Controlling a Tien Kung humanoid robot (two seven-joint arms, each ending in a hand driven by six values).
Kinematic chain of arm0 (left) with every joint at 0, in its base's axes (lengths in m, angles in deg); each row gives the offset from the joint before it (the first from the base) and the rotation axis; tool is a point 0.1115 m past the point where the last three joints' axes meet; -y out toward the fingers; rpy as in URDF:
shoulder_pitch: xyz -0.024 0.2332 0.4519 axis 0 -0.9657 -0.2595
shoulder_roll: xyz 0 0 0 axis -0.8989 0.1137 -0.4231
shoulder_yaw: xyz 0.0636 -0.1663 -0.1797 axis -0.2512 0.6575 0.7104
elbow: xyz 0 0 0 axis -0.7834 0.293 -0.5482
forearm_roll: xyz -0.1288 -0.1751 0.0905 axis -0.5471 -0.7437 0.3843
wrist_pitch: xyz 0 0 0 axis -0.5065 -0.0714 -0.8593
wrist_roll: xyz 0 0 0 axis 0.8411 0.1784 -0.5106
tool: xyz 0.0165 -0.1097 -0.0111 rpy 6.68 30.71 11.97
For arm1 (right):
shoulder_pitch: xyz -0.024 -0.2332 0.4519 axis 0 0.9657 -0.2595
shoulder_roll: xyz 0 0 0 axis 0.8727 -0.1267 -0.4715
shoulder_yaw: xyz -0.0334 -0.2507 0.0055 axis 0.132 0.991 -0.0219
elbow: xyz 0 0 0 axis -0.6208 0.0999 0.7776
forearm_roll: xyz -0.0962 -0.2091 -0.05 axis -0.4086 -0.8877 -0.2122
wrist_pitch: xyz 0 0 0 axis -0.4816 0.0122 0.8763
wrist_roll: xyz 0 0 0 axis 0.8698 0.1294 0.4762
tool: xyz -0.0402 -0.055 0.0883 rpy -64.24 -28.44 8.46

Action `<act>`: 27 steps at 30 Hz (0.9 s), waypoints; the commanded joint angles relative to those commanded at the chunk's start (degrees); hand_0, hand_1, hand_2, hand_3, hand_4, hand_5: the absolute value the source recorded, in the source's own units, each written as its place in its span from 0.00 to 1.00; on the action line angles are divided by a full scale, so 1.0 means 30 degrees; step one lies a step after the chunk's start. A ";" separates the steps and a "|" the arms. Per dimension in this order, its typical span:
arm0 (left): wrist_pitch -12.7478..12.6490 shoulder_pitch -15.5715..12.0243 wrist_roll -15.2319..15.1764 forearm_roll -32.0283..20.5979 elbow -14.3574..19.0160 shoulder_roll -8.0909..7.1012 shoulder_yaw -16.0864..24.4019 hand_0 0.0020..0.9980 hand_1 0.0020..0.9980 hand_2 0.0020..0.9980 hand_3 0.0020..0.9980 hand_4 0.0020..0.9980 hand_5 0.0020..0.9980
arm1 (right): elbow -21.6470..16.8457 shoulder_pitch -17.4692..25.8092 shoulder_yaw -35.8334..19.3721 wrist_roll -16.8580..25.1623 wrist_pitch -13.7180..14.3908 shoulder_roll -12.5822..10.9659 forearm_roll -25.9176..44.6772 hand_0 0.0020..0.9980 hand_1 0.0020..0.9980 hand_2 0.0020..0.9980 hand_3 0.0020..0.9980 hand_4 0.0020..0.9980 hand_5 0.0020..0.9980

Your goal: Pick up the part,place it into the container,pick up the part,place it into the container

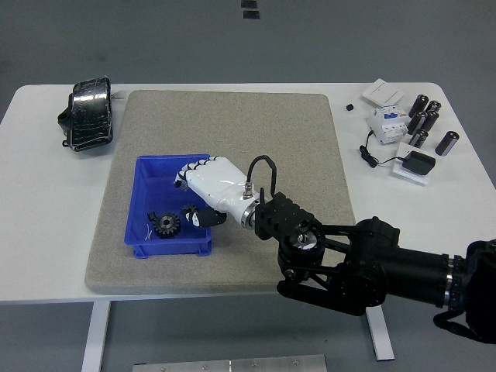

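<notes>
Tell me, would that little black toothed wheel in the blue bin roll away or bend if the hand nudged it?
Probably neither. The gear lies flat on the floor of the blue bin, so a nudge would likely slide it, not roll it. It looks like solid metal: stiff, and fairly heavy for its size. Its teeth should give the right hand some grip.

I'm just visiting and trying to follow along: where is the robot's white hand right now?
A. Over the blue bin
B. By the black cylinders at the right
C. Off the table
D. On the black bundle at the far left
A: the right hand reaches over the blue bin, above the gears inside.
</notes>
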 joint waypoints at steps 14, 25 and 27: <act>0.0011 0.0015 0.0004 -0.0003 -0.0012 0.0044 0.0010 0.69 0.68 0.66 0.58 0.73 0.25 | -0.1758 0.1673 -0.3133 0.1793 0.2816 -0.1379 0.3386 0.87 0.90 0.93 0.85 0.81 0.43; -0.0010 -0.0032 -0.0051 -0.0240 -0.0022 0.0097 -0.0133 0.69 0.68 0.66 0.58 0.73 0.25 | -0.4095 0.5680 -0.7518 0.6841 0.5779 -0.3682 1.0586 0.69 0.76 0.80 0.74 0.77 0.42; -0.0040 -0.0089 -0.0085 -0.0366 -0.0036 0.0085 -0.0179 0.69 0.68 0.66 0.58 0.73 0.25 | -0.4353 0.6483 -0.8383 0.7721 0.5741 -0.4270 1.1695 0.65 0.72 0.76 0.73 0.77 0.41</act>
